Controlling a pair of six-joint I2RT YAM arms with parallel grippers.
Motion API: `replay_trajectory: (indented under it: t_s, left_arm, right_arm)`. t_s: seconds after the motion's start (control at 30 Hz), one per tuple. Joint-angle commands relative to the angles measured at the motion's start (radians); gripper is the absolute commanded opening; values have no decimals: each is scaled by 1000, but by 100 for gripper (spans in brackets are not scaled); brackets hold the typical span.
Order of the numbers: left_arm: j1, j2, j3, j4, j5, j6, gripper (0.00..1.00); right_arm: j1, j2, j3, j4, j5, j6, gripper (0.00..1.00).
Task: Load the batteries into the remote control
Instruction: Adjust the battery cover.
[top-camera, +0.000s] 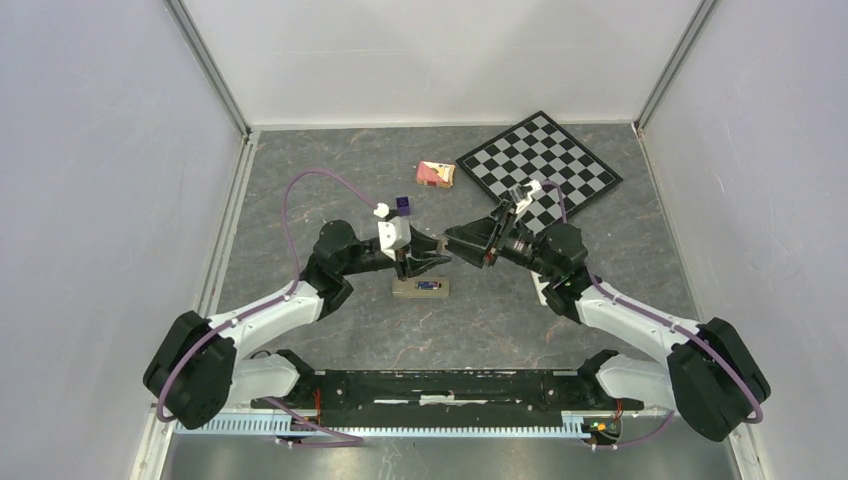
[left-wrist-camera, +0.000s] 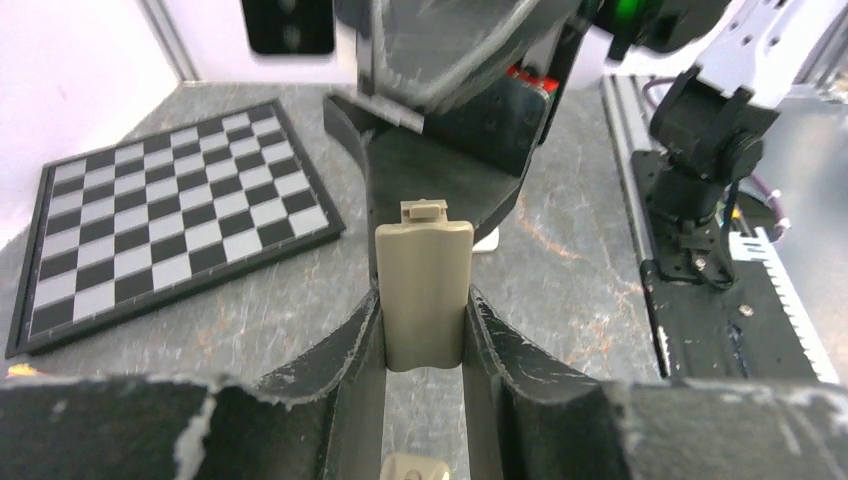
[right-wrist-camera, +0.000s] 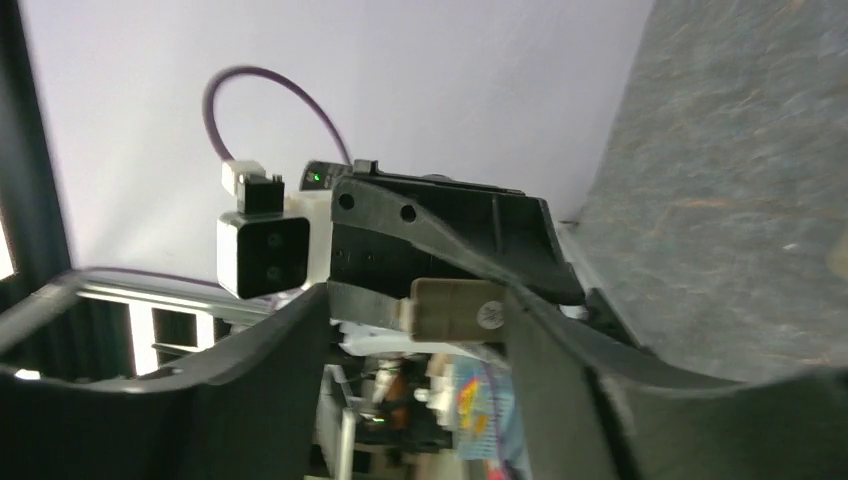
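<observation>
On the left part of the grey stone-pattern bench, only the left arm, stretched toward the middle. Near the middle and a little to the far side, a small dark blue cube, too small for reading any print.

Just nearer than the cube, the left pincer, clamped on a tan battery cover. One finger pressed on each long side, the cover lifted off the bench, its small latch tab pointing away from the wrist.

Just near of that pincer, the remote control, lying flat on the bench. Olive-tan back up, the bay uncovered. In the bay a blue battery, its label too small to read; hard to tell the number of cells there.

Farther back, close to the far wall, a small pink and tan box, its print not readable.

To the right of the cover, the right pincer, fingers apart, facing the left one. Seen from the right wrist, the end of the cover between these fingers, with clear space on one side and a small round mark on the end face, too blurred to read.

Far right, a black and grey chessboard, lying flat and turned at an angle, near the far right corner.
</observation>
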Motion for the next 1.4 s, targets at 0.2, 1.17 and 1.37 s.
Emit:
replay_trajectory:
  t_s: [0.2,1.17,1.37]
  left_arm:
    - [-2,-82,204,-659,-50,421,23]
    - [-23,68,472,-1116,-152,663,23]
    - [-26,74,478,-1136,-160,675,23]
  right_arm:
    - [-37,-73,269,-663,162,-747,84]
    - [45,52,369,-794,30,-916,56]
    - [48,75,365,-766,31,-891,41]
